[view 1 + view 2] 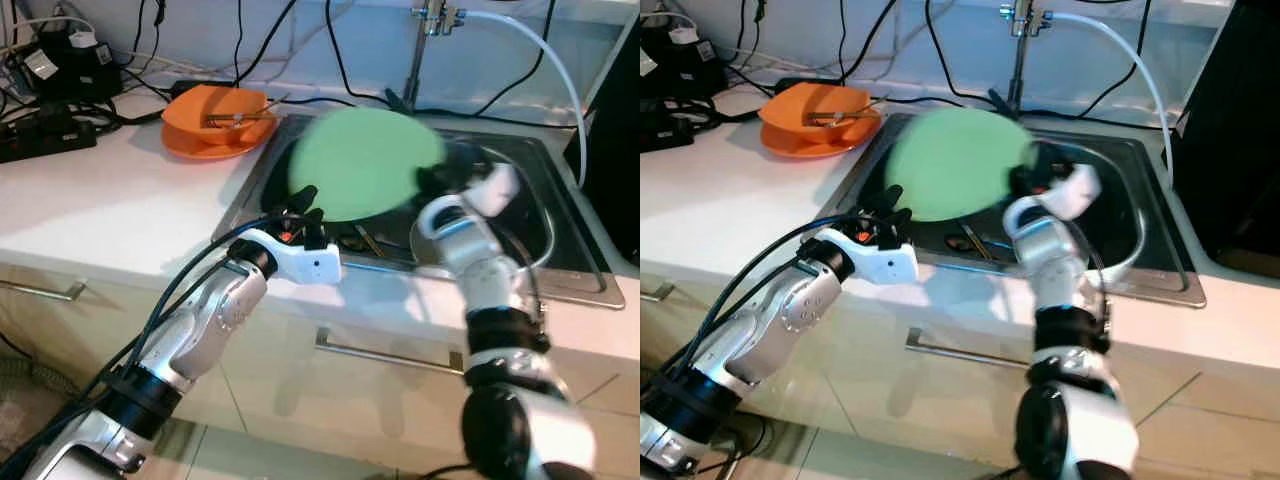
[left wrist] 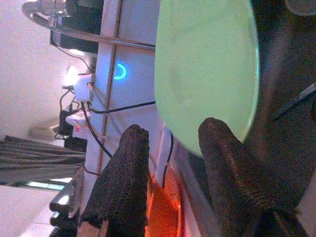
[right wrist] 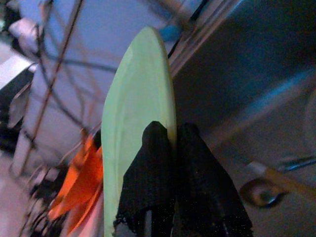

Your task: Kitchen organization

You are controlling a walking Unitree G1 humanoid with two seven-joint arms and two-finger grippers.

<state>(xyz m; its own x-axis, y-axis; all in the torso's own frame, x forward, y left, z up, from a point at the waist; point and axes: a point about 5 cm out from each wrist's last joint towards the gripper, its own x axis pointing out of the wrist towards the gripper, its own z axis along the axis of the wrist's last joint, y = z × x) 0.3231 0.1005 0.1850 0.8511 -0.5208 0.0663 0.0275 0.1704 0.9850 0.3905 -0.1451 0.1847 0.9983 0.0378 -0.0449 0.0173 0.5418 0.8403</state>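
We reach both arms forward. Our right gripper [image 3: 165, 148] has its two black fingers pinched together, wrist bent inward to the left. Our left gripper [image 2: 170, 143] is extended beside it, fingers [image 2: 123, 177] spread apart, grasping nothing.

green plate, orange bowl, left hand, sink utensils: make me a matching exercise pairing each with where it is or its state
Things:
1. green plate
2. orange bowl
3. left hand
4. utensils

Places or states:
A. open, at the sink's near edge
B. on the white counter
C. lying in the sink
D. pinched at its rim by the right hand

Pairs: 1-D, 2-B, 3-A, 4-C
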